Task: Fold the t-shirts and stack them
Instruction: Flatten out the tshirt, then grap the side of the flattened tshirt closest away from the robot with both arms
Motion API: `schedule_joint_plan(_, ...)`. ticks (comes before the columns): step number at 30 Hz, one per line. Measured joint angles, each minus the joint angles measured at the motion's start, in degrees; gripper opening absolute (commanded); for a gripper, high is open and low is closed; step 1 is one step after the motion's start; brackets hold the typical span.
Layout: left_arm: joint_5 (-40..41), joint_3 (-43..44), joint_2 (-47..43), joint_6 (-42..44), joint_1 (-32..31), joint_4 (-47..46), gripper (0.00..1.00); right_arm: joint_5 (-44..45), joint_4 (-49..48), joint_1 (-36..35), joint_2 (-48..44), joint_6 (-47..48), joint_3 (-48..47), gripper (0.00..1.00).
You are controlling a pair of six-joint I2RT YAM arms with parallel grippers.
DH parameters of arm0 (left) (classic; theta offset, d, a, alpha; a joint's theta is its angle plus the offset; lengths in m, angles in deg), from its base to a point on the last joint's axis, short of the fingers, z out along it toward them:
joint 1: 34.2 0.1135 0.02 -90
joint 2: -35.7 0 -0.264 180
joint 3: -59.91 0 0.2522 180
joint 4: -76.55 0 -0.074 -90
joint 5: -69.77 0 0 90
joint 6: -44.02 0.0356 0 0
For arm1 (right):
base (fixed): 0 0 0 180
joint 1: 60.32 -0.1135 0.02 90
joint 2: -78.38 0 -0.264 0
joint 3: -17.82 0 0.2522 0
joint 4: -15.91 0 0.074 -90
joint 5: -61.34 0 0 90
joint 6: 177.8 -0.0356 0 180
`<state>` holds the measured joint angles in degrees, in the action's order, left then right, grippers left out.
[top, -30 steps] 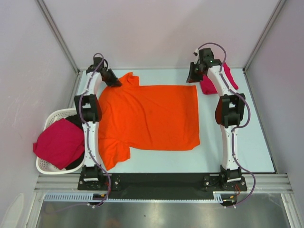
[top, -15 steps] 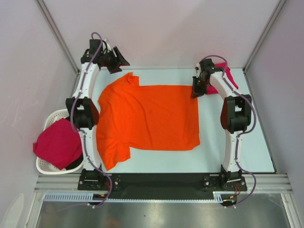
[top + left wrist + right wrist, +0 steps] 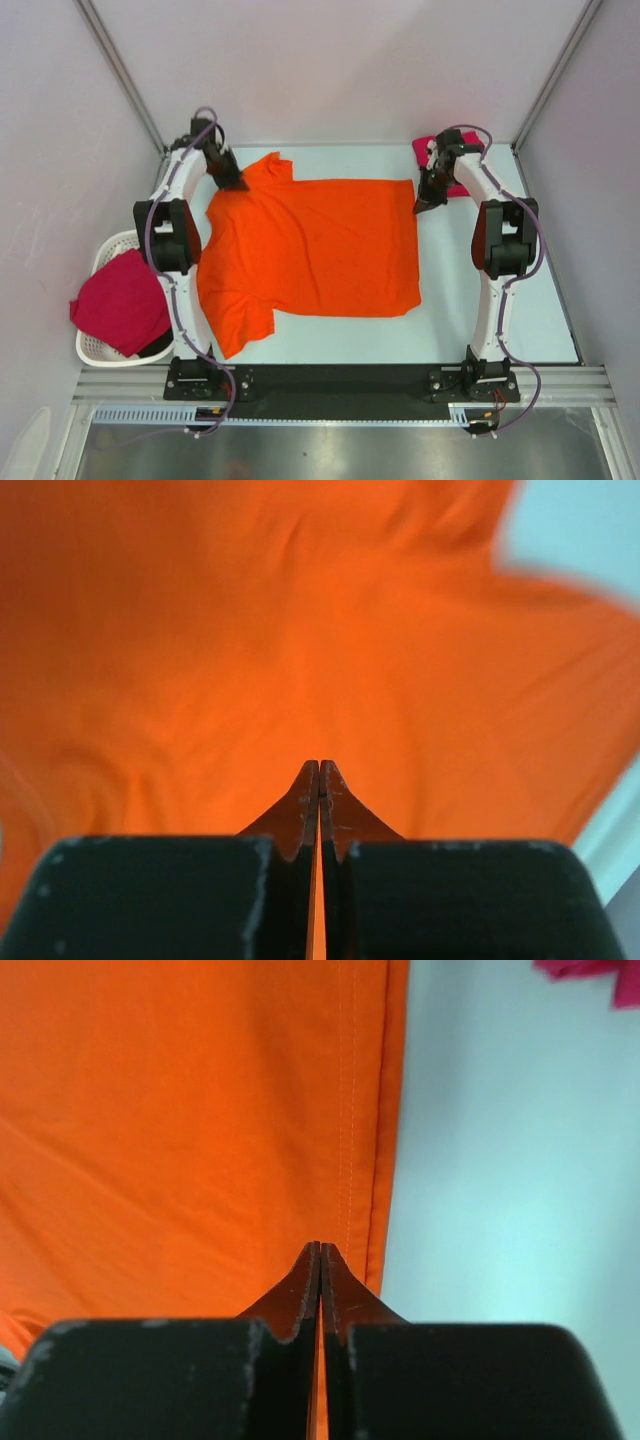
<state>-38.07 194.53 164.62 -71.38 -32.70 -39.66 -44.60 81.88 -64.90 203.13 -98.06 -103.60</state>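
Nearest to us, at the near left beside the left arm, a white basket (image 3: 96, 348) is sitting with a crimson t-shirt (image 3: 120, 300) bulging out of it and hanging over its rim.

Moving in, the orange t-shirt (image 3: 310, 250) is lying spread flat across the middle of the table (image 3: 540, 300). Its hem is facing right and its sleeves are on the left. One sleeve is pointing toward the near edge, the other toward the far edge. Light wrinkles are showing on the left half.

Farther out, both arms are reaching along the shirt's sides to its far edge. The left gripper (image 3: 234, 184) is sitting at the shirt's far left part, just beside the far sleeve. In the wrist view its jaws are pressing fully together, tip against tip, with orange cloth filling nearly everything beyond them. We are not able to tell whether any fabric is caught between them.

The right gripper (image 3: 425, 205) is sitting at the shirt's far right corner. Its jaws are pressing tight together too, tips over the stitched hem just inside the edge, bare table to the right. Again we cannot tell if cloth is pinched.

Farthest back, a second crimson t-shirt (image 3: 424, 150) is lying in a compact bundle at the far right. The right arm is partly hiding it, and it is lying near the orange corner but apart from it.
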Motion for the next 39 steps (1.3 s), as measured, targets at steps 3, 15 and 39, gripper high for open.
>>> schedule_joint_plan(3, 1.70, -15.10, -3.72, 1.11, -0.50, -0.72, 0.00, -0.61, -0.46, -0.11, -0.94, -0.04, 3.82, 0.00)
schedule_joint_plan(15, 3.93, -47.45, -48.00, 2.89, -0.87, -3.26, 0.00, -2.45, 3.69, -0.17, -22.34, -0.61, 22.77, 0.01)
schedule_joint_plan(39, 9.73, -77.24, -70.86, 2.99, -15.02, 12.00, 0.75, -14.40, 9.40, -2.47, -53.92, -10.49, 66.75, 0.26)
